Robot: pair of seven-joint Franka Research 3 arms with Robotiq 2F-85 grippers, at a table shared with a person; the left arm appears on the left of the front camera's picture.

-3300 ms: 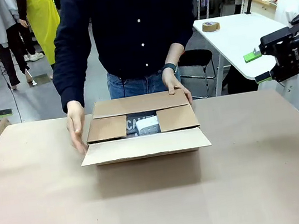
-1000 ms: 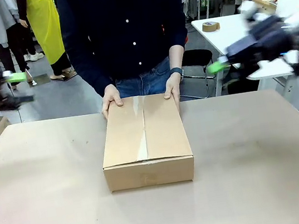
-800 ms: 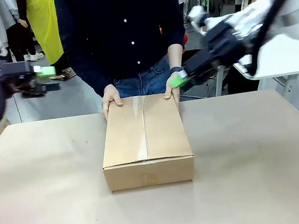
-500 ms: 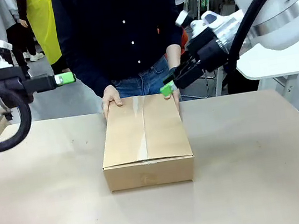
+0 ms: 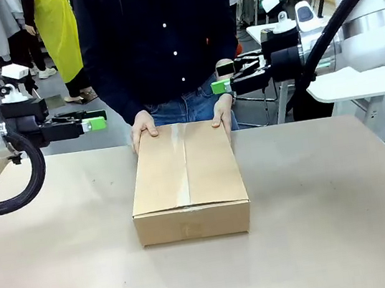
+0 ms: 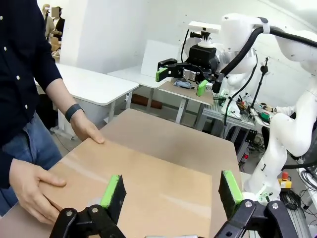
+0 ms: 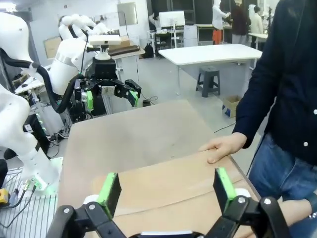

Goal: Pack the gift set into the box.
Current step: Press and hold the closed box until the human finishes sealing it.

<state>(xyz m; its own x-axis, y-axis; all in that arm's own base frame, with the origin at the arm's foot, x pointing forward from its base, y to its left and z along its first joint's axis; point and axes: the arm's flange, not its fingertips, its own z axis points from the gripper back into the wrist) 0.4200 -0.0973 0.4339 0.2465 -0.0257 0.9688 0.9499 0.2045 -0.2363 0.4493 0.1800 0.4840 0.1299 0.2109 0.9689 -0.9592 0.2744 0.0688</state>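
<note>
Bench (image 5: 335, 224): plain brown top, bare at the near side.
Box (image 5: 187, 181): the brown cardboard carton stands at the middle of the bench, short side toward the camera. All flaps are folded down, and a glossy strip runs along the top seam – perhaps tape, I cannot tell.
Gift set: hidden under the shut flaps. I judge it is inside and the packing is nearly done.
Person's hands (image 5: 144, 128): one rests on each far corner of the box and touches the cardboard.
Left hand (image 5: 93, 120): in the air above the far left part of the bench, apart from the box and pointing toward it. Fingers spread wide, nothing between the green pads (image 6: 113, 192).
Right hand (image 5: 221, 84): in the air just beside the person's forearm, above the far right corner of the box. Also spread and empty.
Risk: both robot hands are near the person's arms – a move down or inward now could strike a wrist or pinch fingers against the carton. If the seam is not taped, a push on one side could lift a flap or turn the box on the bench.
</note>
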